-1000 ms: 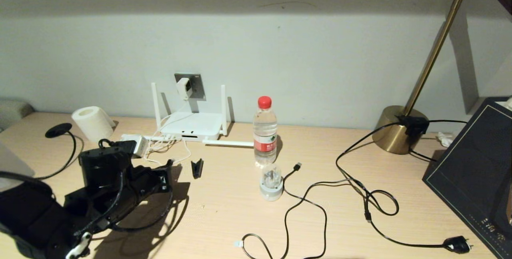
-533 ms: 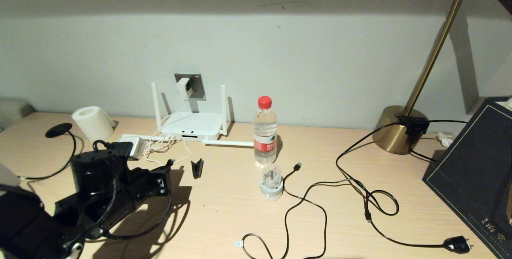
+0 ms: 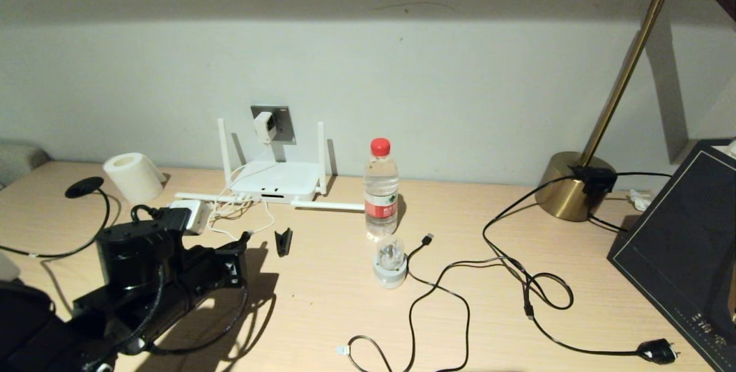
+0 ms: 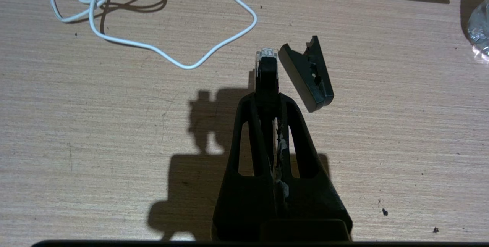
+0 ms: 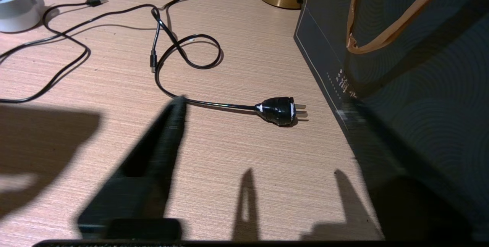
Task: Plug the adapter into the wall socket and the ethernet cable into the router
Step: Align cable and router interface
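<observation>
1. the adapter (image 3: 264,126) sits in the wall socket (image 3: 280,122) above the router (image 3: 276,181), its thin white cord (image 4: 183,63) looping down onto the counter (image 3: 322,314) — so that half of the task looks done.
2. the step in hand is the ethernet cable (image 3: 86,228): the left hand (image 4: 269,86) is clenched on the cable's clear plug (image 4: 266,54), which pokes out past the fingertips, low over the counter and just beside a small black clip (image 4: 306,74).
3. in the head view the left hand is in front of the router and to its left, well short of the ports along the near edge.
4. next, by my reading, the plug must be carried to an open port, squared to it and pushed straight in — the white cord and a flat-lying antenna (image 3: 328,206) lie across the way.
5. the right hand (image 5: 267,132) is parked over the counter near a black mains plug (image 5: 280,110), fingers apart, grasping nothing.
</observation>
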Motion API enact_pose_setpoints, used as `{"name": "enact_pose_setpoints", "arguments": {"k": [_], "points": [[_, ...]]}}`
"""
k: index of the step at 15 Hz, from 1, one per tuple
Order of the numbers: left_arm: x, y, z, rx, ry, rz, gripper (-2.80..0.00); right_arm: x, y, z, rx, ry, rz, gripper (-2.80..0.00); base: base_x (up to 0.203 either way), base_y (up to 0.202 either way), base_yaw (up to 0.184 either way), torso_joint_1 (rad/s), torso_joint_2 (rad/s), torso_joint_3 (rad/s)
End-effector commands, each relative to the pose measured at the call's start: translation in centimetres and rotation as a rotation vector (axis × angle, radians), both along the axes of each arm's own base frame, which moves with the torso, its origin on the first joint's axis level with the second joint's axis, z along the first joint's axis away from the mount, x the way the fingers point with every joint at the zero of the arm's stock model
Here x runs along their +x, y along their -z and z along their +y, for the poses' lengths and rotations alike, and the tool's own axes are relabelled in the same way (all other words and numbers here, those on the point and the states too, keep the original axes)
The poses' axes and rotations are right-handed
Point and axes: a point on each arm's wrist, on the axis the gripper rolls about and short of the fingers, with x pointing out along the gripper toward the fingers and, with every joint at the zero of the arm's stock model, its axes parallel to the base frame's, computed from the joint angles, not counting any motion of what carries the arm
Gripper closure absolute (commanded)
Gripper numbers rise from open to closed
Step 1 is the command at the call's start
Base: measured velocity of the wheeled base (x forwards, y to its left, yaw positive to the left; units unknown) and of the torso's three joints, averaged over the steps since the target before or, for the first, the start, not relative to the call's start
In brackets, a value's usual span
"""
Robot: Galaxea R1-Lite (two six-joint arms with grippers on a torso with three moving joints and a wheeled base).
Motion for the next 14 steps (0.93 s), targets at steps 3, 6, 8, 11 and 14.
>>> {"name": "enact_pose_setpoints", "arguments": {"k": [3, 6, 8, 11, 14], "points": [[-0.44, -0.11, 0.08, -0.001, 0.001, -0.004, 0.0, 0.0, -0.04, 0.0, 0.009, 0.001, 0.0, 0.0, 0.0, 0.0, 0.0, 0.0, 0.0, 0.0], [-0.24, 0.39, -0.06, 0.003, 0.006, 0.014, 0.0, 0.0, -0.04, 0.0, 0.01, 0.001, 0.0, 0.0, 0.0, 0.0, 0.0, 0.0, 0.0, 0.0], [-0.13, 0.32, -0.09, 0.001, 0.007, 0.008, 0.0, 0.01, 0.0, 0.0, 0.01, 0.001, 0.002, 0.0, 0.0, 0.0, 0.0, 0.0, 0.0, 0.0], [0.02, 0.21, -0.12, 0.017, 0.014, 0.0, 0.0, 0.0, -0.04, 0.0, 0.01, 0.001, 0.0, 0.0, 0.0, 0.0, 0.0, 0.0, 0.0, 0.0], [0.52, 0.45, -0.5, 0.016, 0.025, 0.003, 0.0, 0.0, -0.04, 0.0, 0.009, 0.001, 0.0, 0.0, 0.0, 0.0, 0.0, 0.0, 0.0, 0.0]]}}
